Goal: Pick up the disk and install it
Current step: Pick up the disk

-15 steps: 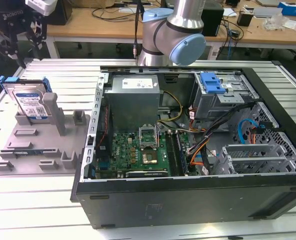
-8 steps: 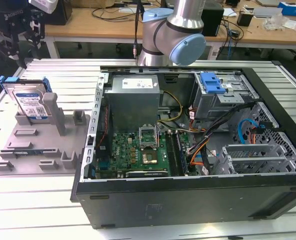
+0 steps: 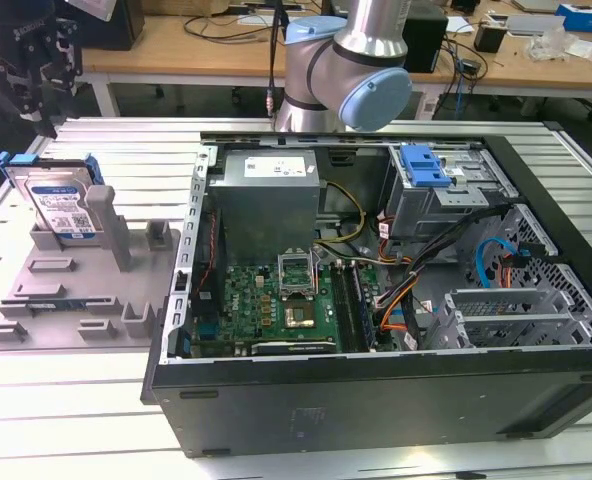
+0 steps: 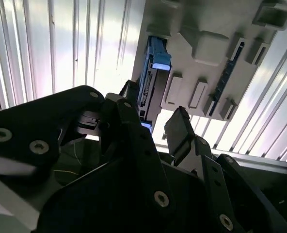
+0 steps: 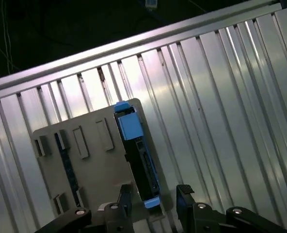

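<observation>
The disk stands on edge in a slot of the grey fixture at the exterior view's left, silver with a white-and-blue label and a blue bracket. My black gripper hangs above it and a little farther back, not touching it. In both wrist views the disk shows edge-on below the two fingers. The gripper is open, its fingers standing apart on either side of the disk's line with nothing held.
An open computer case fills the middle and right of the ribbed metal table. Inside it are a grey power supply, a motherboard and a blue latch panel. The arm's base stands behind the case.
</observation>
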{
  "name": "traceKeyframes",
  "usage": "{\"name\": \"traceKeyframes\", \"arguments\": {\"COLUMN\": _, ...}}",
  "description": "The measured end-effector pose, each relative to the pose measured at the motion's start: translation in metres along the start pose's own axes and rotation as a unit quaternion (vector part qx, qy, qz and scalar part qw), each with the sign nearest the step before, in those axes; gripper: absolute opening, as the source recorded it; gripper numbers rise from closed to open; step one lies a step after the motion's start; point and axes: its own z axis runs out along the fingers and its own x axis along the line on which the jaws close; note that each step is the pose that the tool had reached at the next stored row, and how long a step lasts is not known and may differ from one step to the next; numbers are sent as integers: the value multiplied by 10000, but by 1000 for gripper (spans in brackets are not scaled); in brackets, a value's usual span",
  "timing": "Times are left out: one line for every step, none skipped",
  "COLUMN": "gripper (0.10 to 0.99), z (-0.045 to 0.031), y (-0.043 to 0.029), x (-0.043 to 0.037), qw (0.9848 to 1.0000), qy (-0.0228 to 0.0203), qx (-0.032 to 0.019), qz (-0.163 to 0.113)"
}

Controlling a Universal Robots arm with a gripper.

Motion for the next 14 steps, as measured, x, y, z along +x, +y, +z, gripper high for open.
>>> {"name": "traceKeyframes", "arguments": {"gripper": 498, "z": 0, "y": 0, "x": 0, "qw": 10000, "qy": 6, "qx": -1, "qz": -92}}
{"name": "traceKeyframes", "arguments": {"gripper": 498, "z": 0, "y": 0, "x": 0, "qw": 9998, "qy": 12, "qx": -1, "qz": -190}}
{"name": "traceKeyframes", "arguments": {"gripper": 498, "z": 1, "y": 0, "x": 0, "qw": 9996, "qy": 18, "qx": -1, "qz": -278}}
{"name": "traceKeyframes", "arguments": {"gripper": 498, "z": 1, "y": 0, "x": 0, "qw": 9993, "qy": 26, "qx": -1, "qz": -372}}
{"name": "traceKeyframes", "arguments": {"gripper": 498, "z": 1, "y": 1, "x": 0, "qw": 9991, "qy": 31, "qx": -1, "qz": -433}}
{"name": "traceKeyframes", "arguments": {"gripper": 498, "z": 0, "y": 3, "x": 0, "qw": 9990, "qy": 33, "qx": -2, "qz": -445}}
{"name": "traceKeyframes", "arguments": {"gripper": 498, "z": 0, "y": 3, "x": 1, "qw": 9990, "qy": 33, "qx": -2, "qz": -448}}
{"name": "traceKeyframes", "arguments": {"gripper": 498, "z": 1, "y": 3, "x": 1, "qw": 9990, "qy": 35, "qx": -1, "qz": -452}}
{"name": "traceKeyframes", "arguments": {"gripper": 498, "z": 2, "y": 9, "x": 3, "qw": 9990, "qy": 33, "qx": 13, "qz": -455}}
{"name": "traceKeyframes", "arguments": {"gripper": 498, "z": 8, "y": 30, "x": 9, "qw": 9989, "qy": 15, "qx": 85, "qz": -458}}
{"name": "traceKeyframes", "arguments": {"gripper": 498, "z": 11, "y": 49, "x": 15, "qw": 9988, "qy": -6, "qx": 188, "qz": -461}}
{"name": "traceKeyframes", "arguments": {"gripper": 498, "z": 14, "y": 56, "x": 15, "qw": 9986, "qy": -16, "qx": 258, "qz": -471}}
{"name": "traceKeyframes", "arguments": {"gripper": 498, "z": 17, "y": 60, "x": 14, "qw": 9985, "qy": -17, "qx": 263, "qz": -488}}
{"name": "traceKeyframes", "arguments": {"gripper": 498, "z": 20, "y": 60, "x": 14, "qw": 9983, "qy": -16, "qx": 262, "qz": -524}}
